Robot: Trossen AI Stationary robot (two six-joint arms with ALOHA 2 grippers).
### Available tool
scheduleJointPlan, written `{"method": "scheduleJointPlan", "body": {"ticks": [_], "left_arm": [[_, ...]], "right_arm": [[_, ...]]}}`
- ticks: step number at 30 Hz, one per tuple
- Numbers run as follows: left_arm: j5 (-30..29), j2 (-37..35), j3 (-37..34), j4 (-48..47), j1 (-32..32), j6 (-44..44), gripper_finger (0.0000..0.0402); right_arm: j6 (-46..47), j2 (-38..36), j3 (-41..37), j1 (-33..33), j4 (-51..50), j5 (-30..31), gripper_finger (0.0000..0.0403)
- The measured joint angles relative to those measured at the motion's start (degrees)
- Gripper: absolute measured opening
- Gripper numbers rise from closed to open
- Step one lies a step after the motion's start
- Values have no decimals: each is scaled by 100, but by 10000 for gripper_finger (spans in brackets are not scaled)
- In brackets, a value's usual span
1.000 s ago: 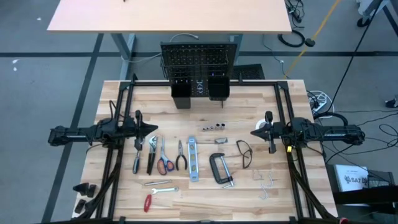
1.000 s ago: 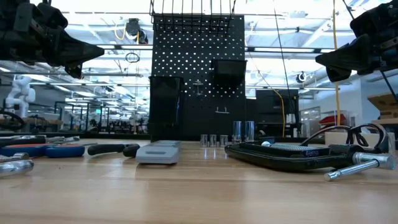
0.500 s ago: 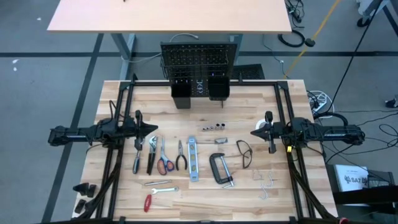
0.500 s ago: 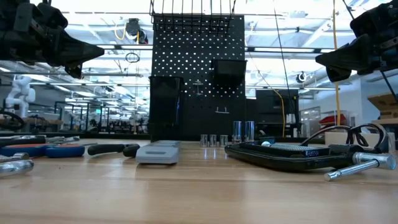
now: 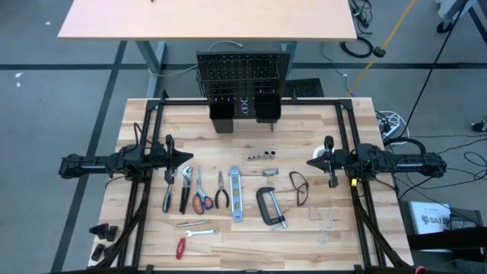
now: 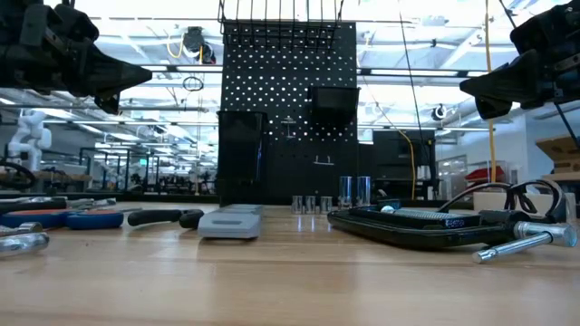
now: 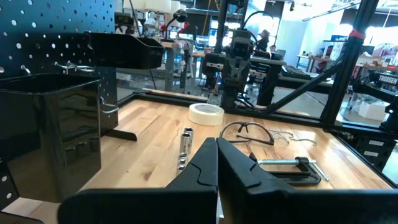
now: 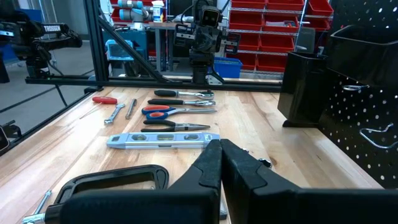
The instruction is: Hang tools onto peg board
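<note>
2 grippers hover with fingers pressed together, holding nothing: left gripper (image 5: 189, 157), right gripper (image 5: 310, 162). The tools (image 5: 221, 190) lie flat on the table (image 5: 251, 243) between them; the peg board (image 5: 243, 76) stands at its far edge

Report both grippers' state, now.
Left gripper: closed, holding nothing.
Right gripper: closed, holding nothing.
</note>
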Motion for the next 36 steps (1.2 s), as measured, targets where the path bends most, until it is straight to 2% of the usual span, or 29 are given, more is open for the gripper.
{"method": "scheduleJointPlan", "body": {"ticks": [18,20,22,25,36], "left_arm": [[-1,1,0,1,-1,8,0],[-138,1,0,56,-2,191,0],[-321,1,0,245,0,235,0],[-325,1,0,646,0,-106,0],[-467,1,0,1585,0,-153,0]], "right_arm": [[-4,-1,-2,0,279,1,0],[-4,-1,-2,-1,335,11,0],[-4,-1,-2,-1,417,57,0],[234,-1,-2,-1,640,191,0],[494,1,-2,-1,1257,463,12]]}}
